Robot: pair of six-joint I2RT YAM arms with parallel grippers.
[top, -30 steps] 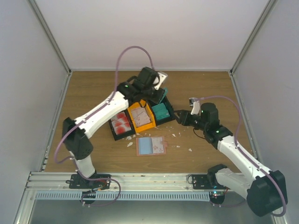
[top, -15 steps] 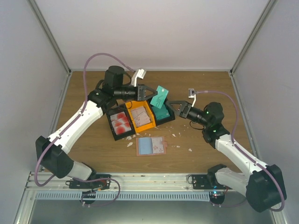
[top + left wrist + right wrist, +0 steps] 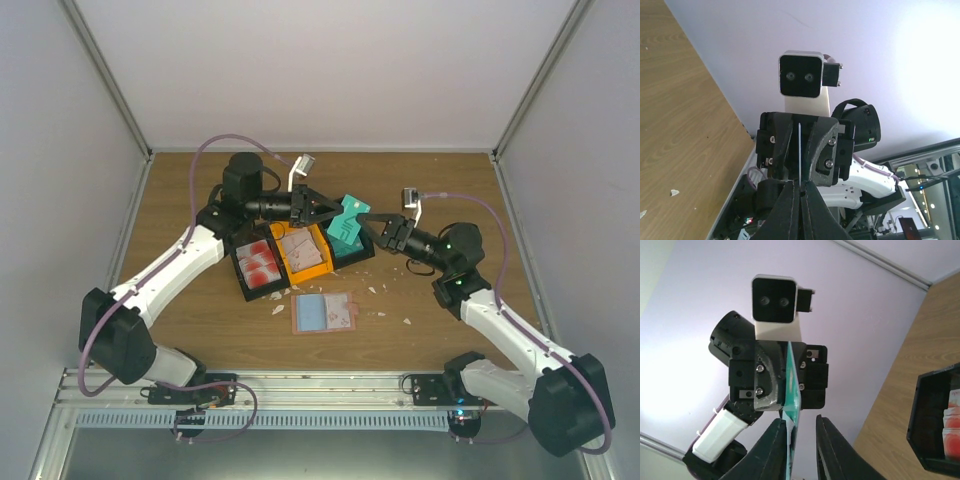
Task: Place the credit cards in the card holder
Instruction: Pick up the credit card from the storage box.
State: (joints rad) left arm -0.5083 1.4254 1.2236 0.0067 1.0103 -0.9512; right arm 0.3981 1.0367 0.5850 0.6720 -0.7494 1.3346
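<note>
From the overhead view, the left gripper [image 3: 322, 211] is pinched shut on a thin teal card [image 3: 348, 221], which it holds tilted in the air above the right end of a row of plastic bins. The right gripper [image 3: 373, 224] points at the card's other edge, with its tips just beside it. The black bin [image 3: 243, 272] holds glossy white cards with red blobs [image 3: 260, 264]. The orange bin [image 3: 322, 268] next to it holds pale pinkish cards [image 3: 301, 248]. The card holder [image 3: 323, 312] lies open and flat on the wooden table [image 3: 190, 190] in front of the bins, showing a light blue pocket and a pale one. Small white paper scraps [image 3: 407, 321] lie scattered near it.

In the left wrist view, the two dark, wedge-shaped fingers [image 3: 788, 210] meet at their tips, gripping the card edge-on so that it shows as a fine pale line [image 3: 799, 150]. Straight ahead is the right gripper's blocky black body and its square wrist camera [image 3: 800, 75].

In the right wrist view, the right gripper [image 3: 801, 426] has its black fingers [image 3: 831, 450] a narrow gap apart. The lower end of the teal card [image 3: 791, 395] reaches into that gap close to one finger, but the other finger is clear of it. Beyond it, the left gripper's metal-faced pads clamp the card. A black bin wall [image 3: 927, 415] stands at the right.
</note>
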